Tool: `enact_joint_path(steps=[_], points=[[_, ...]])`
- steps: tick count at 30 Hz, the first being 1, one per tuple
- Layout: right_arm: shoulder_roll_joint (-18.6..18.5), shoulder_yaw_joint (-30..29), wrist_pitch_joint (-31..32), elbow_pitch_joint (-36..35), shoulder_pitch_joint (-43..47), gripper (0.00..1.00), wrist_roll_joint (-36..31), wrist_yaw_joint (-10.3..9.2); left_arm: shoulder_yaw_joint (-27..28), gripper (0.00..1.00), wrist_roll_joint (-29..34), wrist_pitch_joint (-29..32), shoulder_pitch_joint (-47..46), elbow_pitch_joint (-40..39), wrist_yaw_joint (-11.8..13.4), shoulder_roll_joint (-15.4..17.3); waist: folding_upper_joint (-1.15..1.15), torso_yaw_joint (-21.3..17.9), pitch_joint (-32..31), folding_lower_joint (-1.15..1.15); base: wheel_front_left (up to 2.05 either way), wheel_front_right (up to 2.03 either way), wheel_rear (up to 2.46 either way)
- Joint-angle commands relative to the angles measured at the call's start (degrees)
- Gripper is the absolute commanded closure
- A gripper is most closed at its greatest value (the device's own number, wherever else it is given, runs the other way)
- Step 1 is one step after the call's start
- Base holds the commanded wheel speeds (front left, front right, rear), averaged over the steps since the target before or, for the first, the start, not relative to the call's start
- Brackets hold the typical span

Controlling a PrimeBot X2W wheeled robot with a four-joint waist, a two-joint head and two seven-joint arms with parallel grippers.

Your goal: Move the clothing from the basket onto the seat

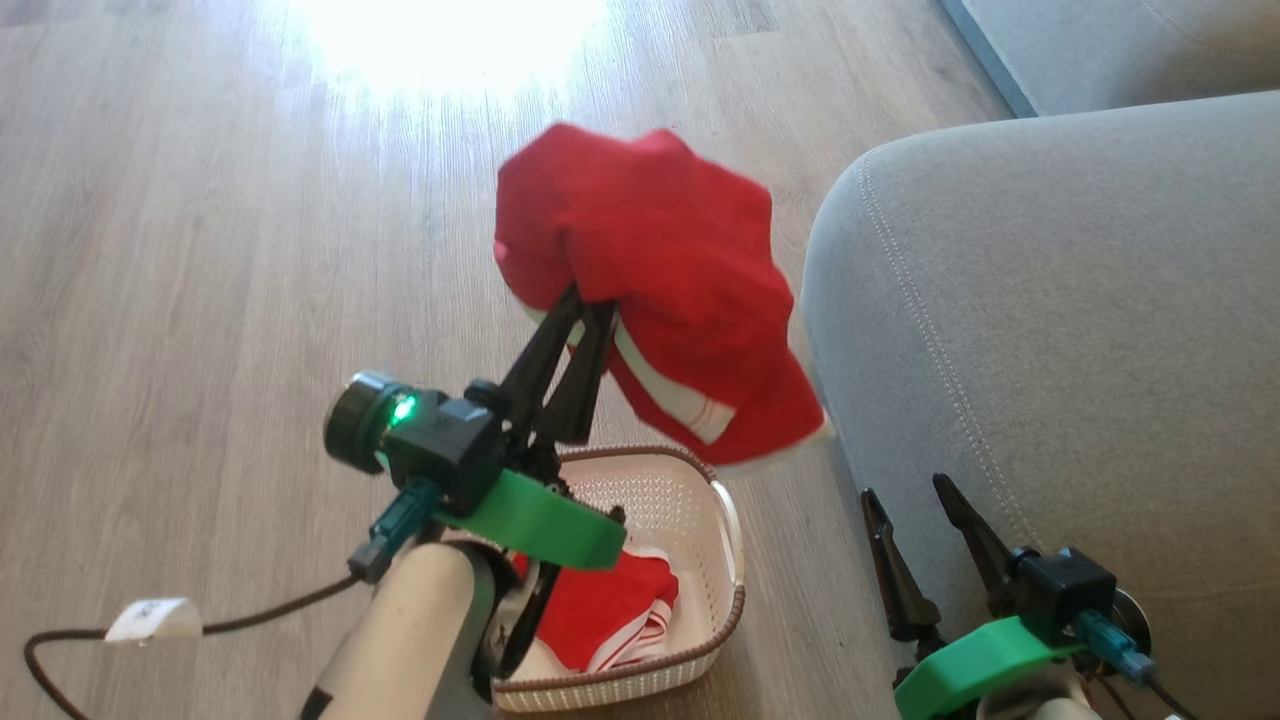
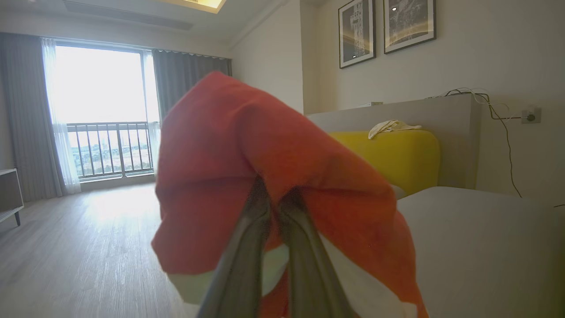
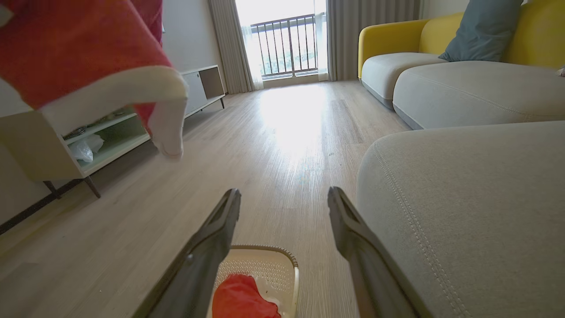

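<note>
We see our left gripper [image 1: 590, 300] with its two dark fingers pressed together, pinching a red garment [image 1: 650, 250] that drapes over the fingertips and hides them. The cloth hangs in the air above the far end of the basket [image 1: 728, 520], and its lower edge, with broad white stripes and white trim, hangs just beside the rounded corner of the seat [image 1: 1050, 300]. It does not lie on the cushion.

Below the left wrist, the cream perforated basket with its brown woven-look rim stands on the wooden floor [image 1: 200, 250], near the front of the grey seat. A second red garment [image 1: 600, 610] with white striped trim lies crumpled inside it, partly hidden by the forearm.

Our right gripper [image 1: 905, 490] is low at the seat's front, its fingers spread wide and holding nothing. In its wrist view the basket's end shows between them.

A dark cable [image 1: 60, 640] loops over the floor at the left and carries a white tag [image 1: 150, 618]. Its print is too small for us to read.
</note>
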Motion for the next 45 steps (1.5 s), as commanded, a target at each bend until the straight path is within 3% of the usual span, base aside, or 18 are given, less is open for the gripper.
enact_joint_path(steps=[1, 21, 28, 32, 45], points=[[0.02, 1.29, -0.54, -2.04, -1.44, 0.00, -0.76, 0.41, 1.62, 1.00, -0.46, -0.26, -1.55, -1.62, 0.40, 0.62, 0.00, -0.04, -0.10, 0.01, 0.00, 0.00, 0.00], [-0.43, 3.62, -0.54, -6.04, -1.46, 0.00, 1.58, 0.41, 2.08, 1.00, -1.96, -0.26, -1.20, -1.59, 1.55, 0.62, 0.00, -0.25, -0.06, 0.01, 0.00, 0.00, 0.00], [-8.44, 15.13, -0.54, -16.27, -2.82, 0.00, 12.94, 0.41, 2.57, 1.00, -1.47, -0.26, -1.39, -1.15, 1.12, 0.62, 0.00, -0.30, 0.18, 0.01, 0.00, 0.00, 0.00], [-12.00, 17.79, -0.54, -19.87, -3.26, 0.00, 17.54, 0.41, 2.53, 1.00, -1.06, -0.26, -1.35, -0.74, 0.86, 0.62, 0.00, -0.30, 0.44, 0.01, 0.00, 0.00, 0.00], [-13.83, 17.47, -0.54, -22.00, -4.61, 0.00, 16.86, 0.41, -1.49, 1.00, -0.67, -0.26, -0.88, 0.09, -0.66, 0.62, 0.00, 0.19, 0.62, 0.01, 0.00, 0.00, 0.00]])
